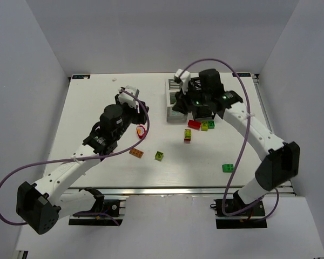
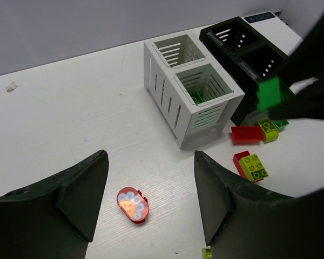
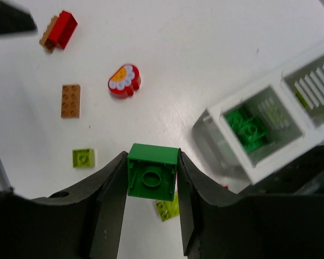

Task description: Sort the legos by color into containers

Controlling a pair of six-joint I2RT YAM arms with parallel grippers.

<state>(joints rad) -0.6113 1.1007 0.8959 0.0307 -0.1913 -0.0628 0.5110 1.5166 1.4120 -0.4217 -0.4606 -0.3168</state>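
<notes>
My right gripper [image 3: 151, 162] is shut on a dark green lego [image 3: 152, 171], held in the air beside the white container [image 3: 270, 124]. That container's near compartment holds green legos [image 3: 247, 125]. In the top view the right gripper [image 1: 190, 110] hangs by the white container [image 1: 173, 108]. The black container [image 2: 243, 43] stands to the right of the white container [image 2: 194, 91]. My left gripper [image 2: 149, 156] is open and empty above a red oval piece [image 2: 133, 204]. In the top view the left gripper [image 1: 137, 116] is just above that piece [image 1: 141, 130].
Loose legos lie on the table: an orange one [image 1: 136, 153], a lime one [image 1: 159, 156], a red-and-lime pair [image 1: 188, 136], a red one [image 1: 194, 124], a lime one [image 1: 204, 125] and a green one [image 1: 227, 168]. The right arm covers the black container from above.
</notes>
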